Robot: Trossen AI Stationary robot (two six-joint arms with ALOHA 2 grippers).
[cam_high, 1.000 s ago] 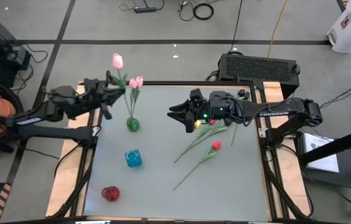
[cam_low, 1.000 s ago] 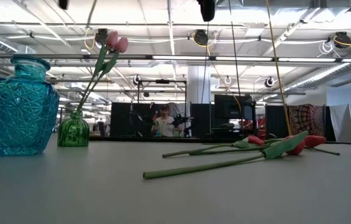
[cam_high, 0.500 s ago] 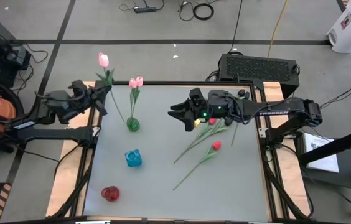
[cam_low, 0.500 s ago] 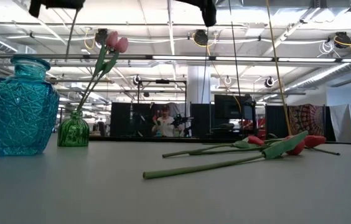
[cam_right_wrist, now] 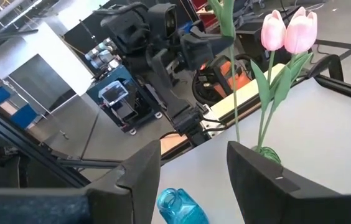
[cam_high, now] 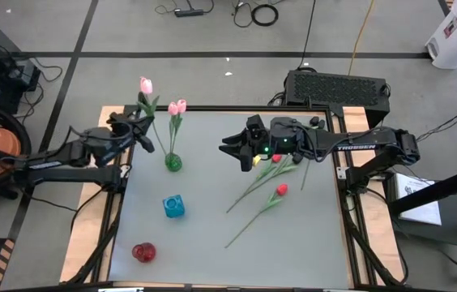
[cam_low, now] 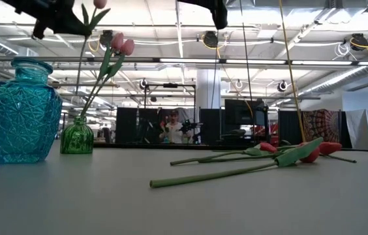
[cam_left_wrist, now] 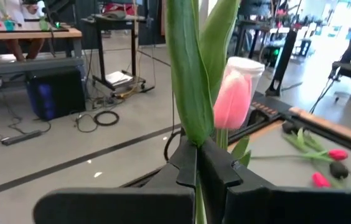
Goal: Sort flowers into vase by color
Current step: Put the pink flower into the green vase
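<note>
My left gripper (cam_high: 143, 122) stands at the table's far left, shut on a pink tulip (cam_high: 145, 85) whose thin stem (cam_low: 78, 85) runs down toward the green vase (cam_high: 172, 162). Whether the stem's lower end (cam_right_wrist: 236, 138) is inside the vase's mouth I cannot tell. Two pink tulips (cam_high: 177, 106) stand with their stems in that vase. Red tulips (cam_high: 281, 190) lie flat on the table's right half. My right gripper (cam_high: 228, 150) hangs open above the table's middle, touching nothing. My left gripper pinches the pink tulip's stem and its long green leaf (cam_left_wrist: 193, 134) between its two fingers, a little below the bud (cam_left_wrist: 234, 93). The fingers come about level from the table's left side and lie across the stem. The tulip stands nearly upright, bud above, stem hanging below.
A blue glass vase (cam_high: 173, 206) and a red vase (cam_high: 143, 252) stand on the table's left half, nearer than the green one. Bare tabletop (cam_high: 212, 243) lies between the vases and the lying tulips. People sit beyond the table's far edge.
My left gripper has come down with the pink tulip and now shows at the top of the low view. Seen from above, it swung toward the table's left edge and then back toward the green vase, the stem standing more upright. My right gripper has kept still.
</note>
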